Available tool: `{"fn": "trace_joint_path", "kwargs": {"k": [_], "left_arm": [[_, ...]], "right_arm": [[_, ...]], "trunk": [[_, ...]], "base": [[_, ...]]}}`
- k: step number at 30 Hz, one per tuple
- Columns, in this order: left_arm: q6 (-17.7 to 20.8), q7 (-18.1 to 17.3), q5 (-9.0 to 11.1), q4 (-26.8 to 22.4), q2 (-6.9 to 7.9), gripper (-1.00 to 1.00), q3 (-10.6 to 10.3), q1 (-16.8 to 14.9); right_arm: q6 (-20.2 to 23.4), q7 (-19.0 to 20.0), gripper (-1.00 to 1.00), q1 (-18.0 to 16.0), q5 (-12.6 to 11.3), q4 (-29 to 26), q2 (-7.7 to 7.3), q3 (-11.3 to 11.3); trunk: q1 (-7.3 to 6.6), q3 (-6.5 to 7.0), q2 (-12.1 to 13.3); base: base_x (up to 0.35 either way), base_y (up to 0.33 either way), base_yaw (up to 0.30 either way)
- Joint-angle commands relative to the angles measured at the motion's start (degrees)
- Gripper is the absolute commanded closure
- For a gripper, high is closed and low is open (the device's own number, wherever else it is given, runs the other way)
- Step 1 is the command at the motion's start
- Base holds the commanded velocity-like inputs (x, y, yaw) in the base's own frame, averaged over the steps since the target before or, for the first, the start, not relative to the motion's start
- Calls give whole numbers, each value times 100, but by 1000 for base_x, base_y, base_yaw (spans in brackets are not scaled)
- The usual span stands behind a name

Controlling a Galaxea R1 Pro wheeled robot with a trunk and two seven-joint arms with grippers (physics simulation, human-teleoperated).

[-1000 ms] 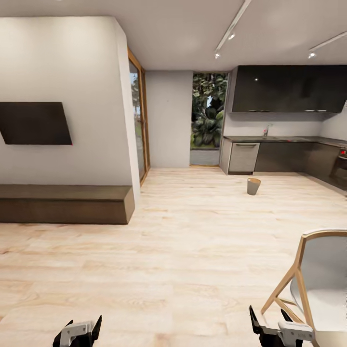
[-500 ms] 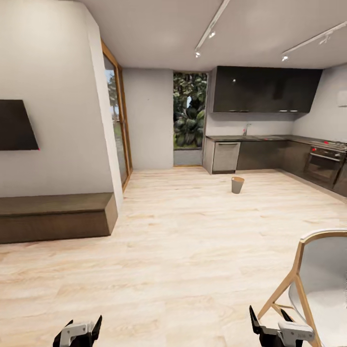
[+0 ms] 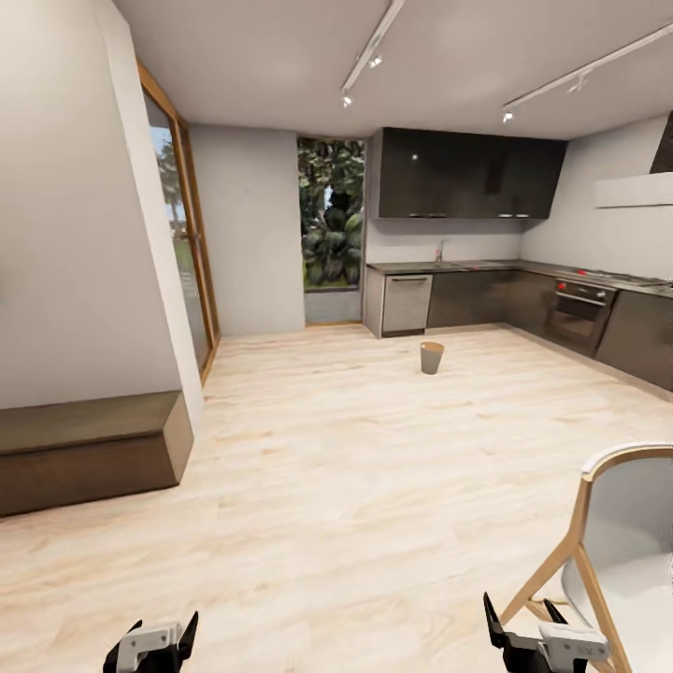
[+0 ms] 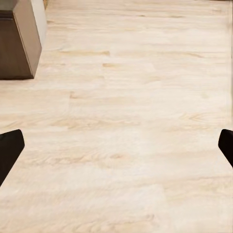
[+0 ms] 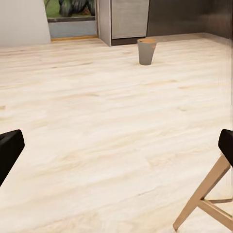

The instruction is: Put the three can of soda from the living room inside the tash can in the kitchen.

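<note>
Tash can (image 3: 431, 357) x1 on kitchen floor (image 3: 374, 449); 2 grippers empty, spread.

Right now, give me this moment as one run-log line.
phase: in transit | left gripper: open, empty | right gripper: open, empty | bin: upright on kitchen floor ahead | chair: near right

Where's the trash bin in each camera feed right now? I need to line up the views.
Head view: the trash can stands on the wood floor slightly right of centre, in front of the steel-fronted drawer unit.
Right wrist view: the same bin sits far off on the floor, before that unit.
Left wrist view: not in it; floor and the bench end.
Shared landmark: the steel-fronted unit.
</note>
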Motion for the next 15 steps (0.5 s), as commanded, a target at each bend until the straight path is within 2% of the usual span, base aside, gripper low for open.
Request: {"fn": "trace_joint_path", "kwargs": {"k": [1, 5, 15], "left_arm": [[-1, 1, 2, 0, -2, -100, -2, 1], [-2, 2, 2, 0, 0, -100, -7, 1], [-2, 4, 2, 0, -4, -100, -9, -1]], "right_arm": [[-2, -2, -100, 0, -2, 0, -2, 0], [-4, -4, -100, 0, -2, 0, -4, -13], [-4, 3, -100, 0, 0, 0, -3, -15]], "trunk": [[0, 0, 0], [0, 0, 0], [0, 0, 0]], "base": [[293, 201, -223], [293, 201, -112], [293, 201, -14]]}}
